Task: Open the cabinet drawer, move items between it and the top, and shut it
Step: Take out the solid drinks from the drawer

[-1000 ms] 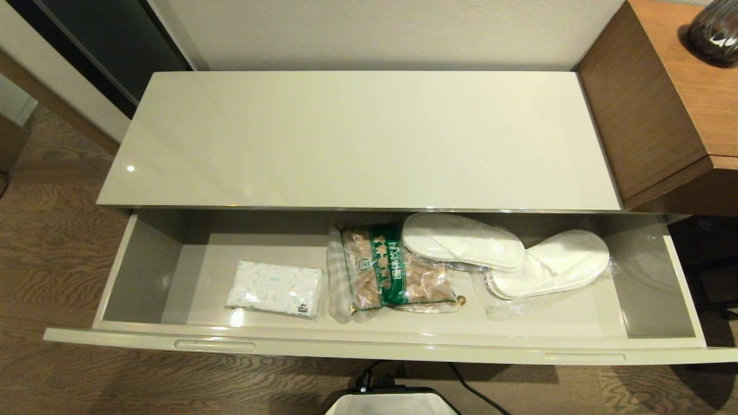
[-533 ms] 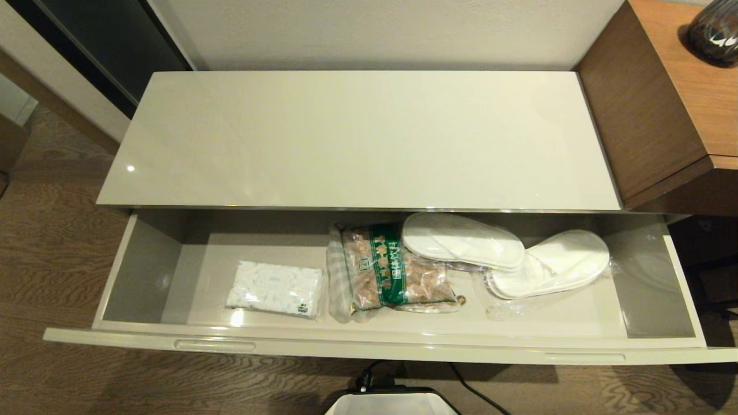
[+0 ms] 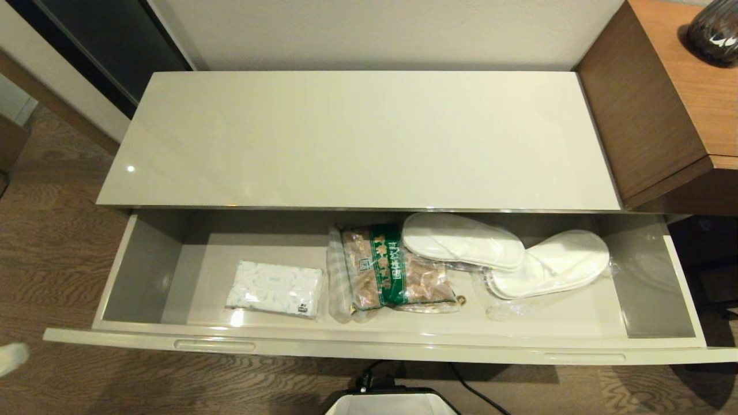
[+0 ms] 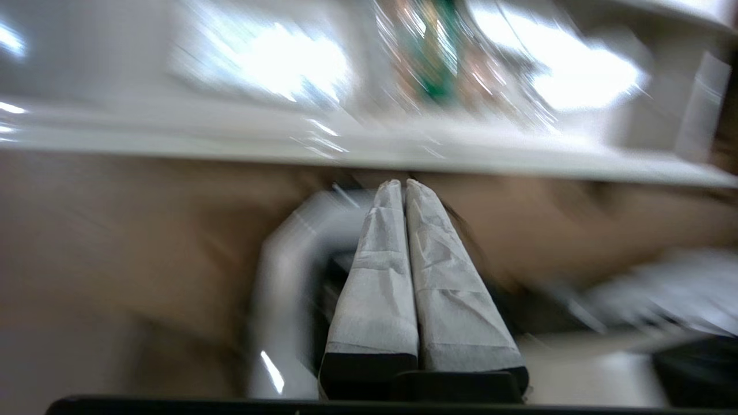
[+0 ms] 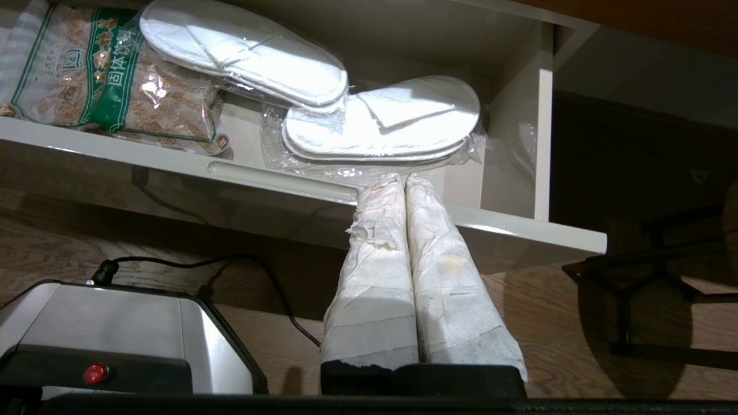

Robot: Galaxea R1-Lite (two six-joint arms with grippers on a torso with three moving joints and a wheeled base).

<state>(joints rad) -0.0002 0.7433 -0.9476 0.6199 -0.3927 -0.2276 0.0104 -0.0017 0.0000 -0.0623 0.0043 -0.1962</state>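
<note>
While drawer (image 3: 369, 346) standing pulled open, tissue pack (image 3: 274, 288), snack bag (image 3: 386, 268), slippers (image 3: 501, 256) lying inside, ready for lifting onto bare top surface (image 3: 357, 138). Left hand (image 4: 403, 183) clenched, empty, swinging below drawer front; right hand (image 5: 402, 178) clenched, empty, waiting near handle slot (image 5: 282, 180).

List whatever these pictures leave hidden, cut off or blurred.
- Left hand, left wrist view: motion blur smears everything behind it.
- Back of the drawer, head view: hidden under the cabinet top.
- Dark vase, head view: cut off by the picture's edge.
- Snack bag, right wrist view: cut off at the edge.
</note>
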